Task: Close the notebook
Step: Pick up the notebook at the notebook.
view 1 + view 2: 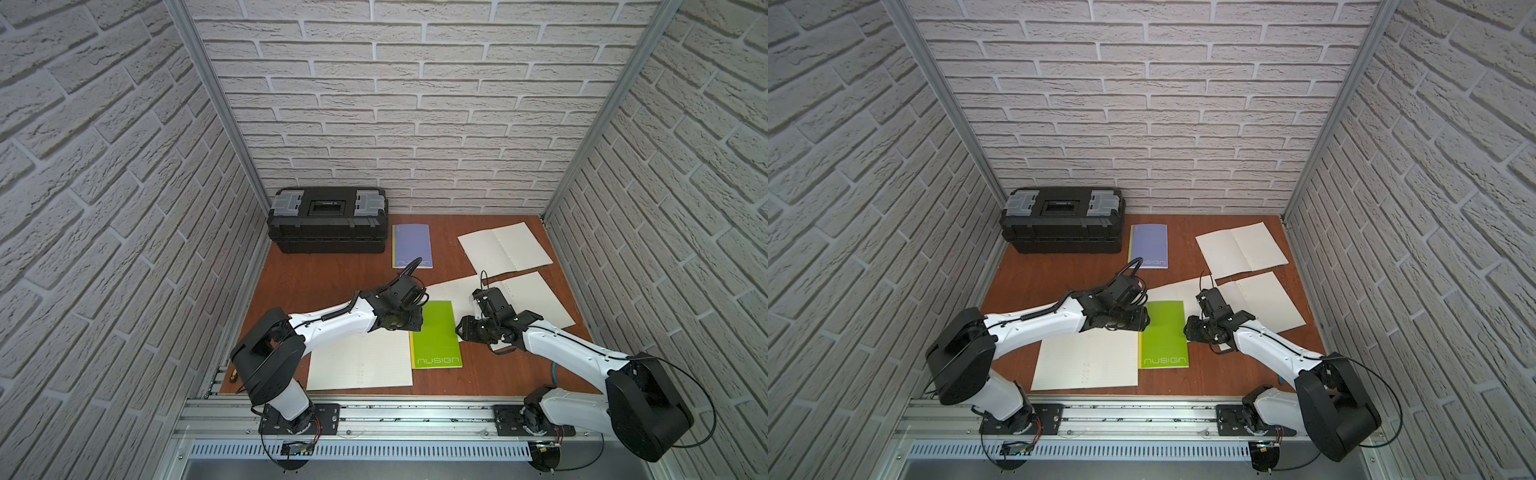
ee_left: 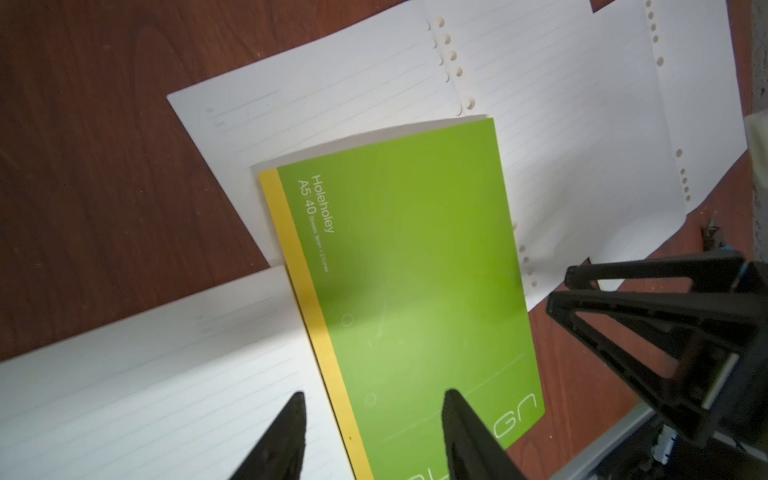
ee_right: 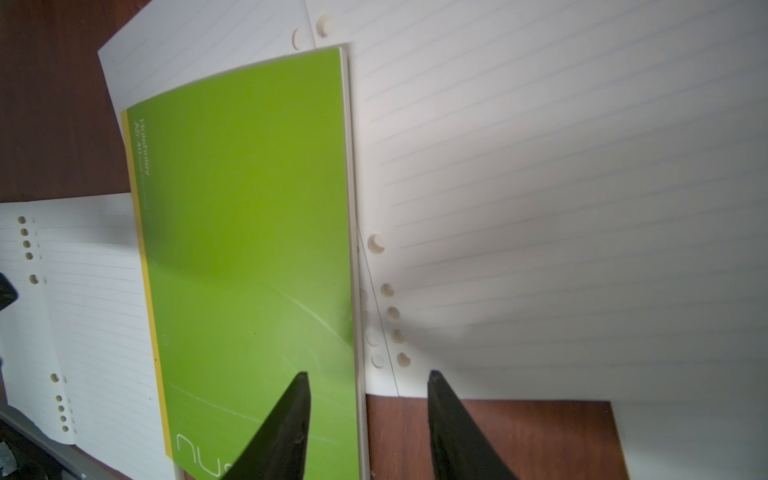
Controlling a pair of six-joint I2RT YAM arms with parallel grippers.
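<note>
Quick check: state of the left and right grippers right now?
Left gripper: open, holding nothing, over the green notebook.
Right gripper: open, holding nothing, fingertips either side of that notebook's page edge.

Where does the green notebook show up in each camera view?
A top view: green notebook, lower middle.
A top view: green notebook, same spot.
Left wrist: green notebook mid-frame.
Right wrist: green notebook just off mid-frame.
Shared landmark: open lined notebook beside its yellow spine.
</note>
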